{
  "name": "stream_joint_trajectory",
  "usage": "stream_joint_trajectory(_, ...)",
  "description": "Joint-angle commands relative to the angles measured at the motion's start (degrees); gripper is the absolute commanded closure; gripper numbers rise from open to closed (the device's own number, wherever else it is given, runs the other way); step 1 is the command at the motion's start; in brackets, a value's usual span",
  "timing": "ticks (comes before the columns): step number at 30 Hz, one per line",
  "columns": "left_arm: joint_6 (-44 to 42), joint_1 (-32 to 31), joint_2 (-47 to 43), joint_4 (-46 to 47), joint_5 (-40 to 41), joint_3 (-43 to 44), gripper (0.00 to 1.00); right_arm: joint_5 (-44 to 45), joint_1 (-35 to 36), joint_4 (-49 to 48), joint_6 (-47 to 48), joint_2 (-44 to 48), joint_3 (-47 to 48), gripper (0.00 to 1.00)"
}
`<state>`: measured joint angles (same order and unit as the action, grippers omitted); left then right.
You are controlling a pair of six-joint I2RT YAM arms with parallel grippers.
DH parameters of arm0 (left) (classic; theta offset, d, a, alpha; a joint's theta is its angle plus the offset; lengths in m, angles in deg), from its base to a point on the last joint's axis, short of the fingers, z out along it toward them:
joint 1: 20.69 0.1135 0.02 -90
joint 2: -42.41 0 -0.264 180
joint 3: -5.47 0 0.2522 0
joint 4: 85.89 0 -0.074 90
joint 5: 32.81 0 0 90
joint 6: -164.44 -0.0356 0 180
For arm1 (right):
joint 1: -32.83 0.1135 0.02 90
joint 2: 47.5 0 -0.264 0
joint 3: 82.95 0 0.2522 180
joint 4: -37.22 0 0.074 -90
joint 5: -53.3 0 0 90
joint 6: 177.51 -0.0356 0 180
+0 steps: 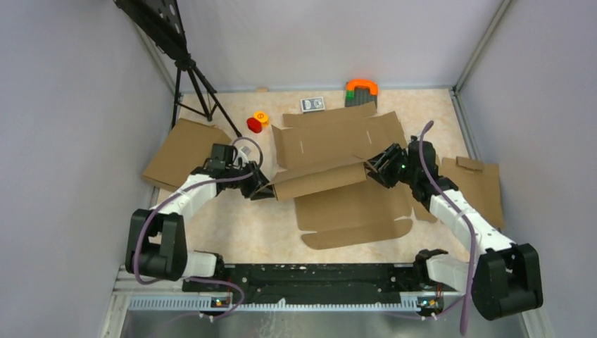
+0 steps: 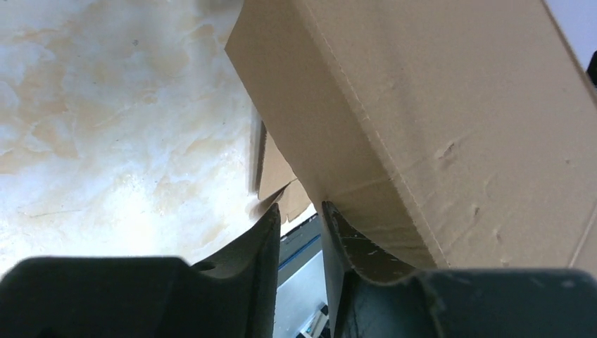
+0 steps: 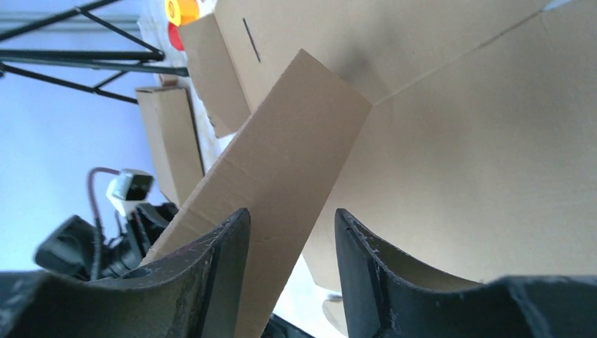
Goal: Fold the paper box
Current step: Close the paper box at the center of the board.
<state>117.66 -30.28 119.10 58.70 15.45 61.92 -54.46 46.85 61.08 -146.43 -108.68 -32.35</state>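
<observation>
The paper box (image 1: 338,148) lies in the middle of the table as a large brown die-cut sheet, with one long panel (image 1: 320,179) raised along its centre. My left gripper (image 1: 264,186) is at that panel's left end. In the left wrist view its jaws (image 2: 301,211) stand slightly open with nothing between them, and the box wall (image 2: 450,120) rests against the right finger's outer side. My right gripper (image 1: 372,169) is at the panel's right end. Its jaws (image 3: 292,215) are open around the raised panel (image 3: 281,162), which leans on the left finger.
A plain cardboard slab (image 1: 184,151) lies at the left and cardboard scraps (image 1: 479,186) at the right. At the back are a red and yellow toy (image 1: 255,123), a card deck (image 1: 312,104) and an orange-topped object (image 1: 361,91). A black tripod (image 1: 193,77) stands back left.
</observation>
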Motion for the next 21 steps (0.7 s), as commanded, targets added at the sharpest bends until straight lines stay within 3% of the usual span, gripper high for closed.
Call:
stream_joint_trajectory(1,4.47,-1.49,2.59,7.75,-10.86,3.89,0.66,-16.27,1.54,-6.70,-4.59,-4.56,0.56,0.49)
stream_joint_trajectory(9,0.66,3.70,4.25,4.85,-8.48,4.56,0.43,-16.15,-1.58,-12.52,-3.81,-13.31,3.69,0.43)
stream_joint_trajectory(13,-0.44,6.37,4.17,4.57,-9.41,3.00,0.41,-15.16,-2.05,-12.21,-1.46,-16.33,5.42,0.43)
stream_joint_trajectory(21,-7.00,8.35,-7.69,-3.20,1.89,0.67,0.36,-16.21,-2.33,-13.60,-0.03,-18.06,5.87,0.43)
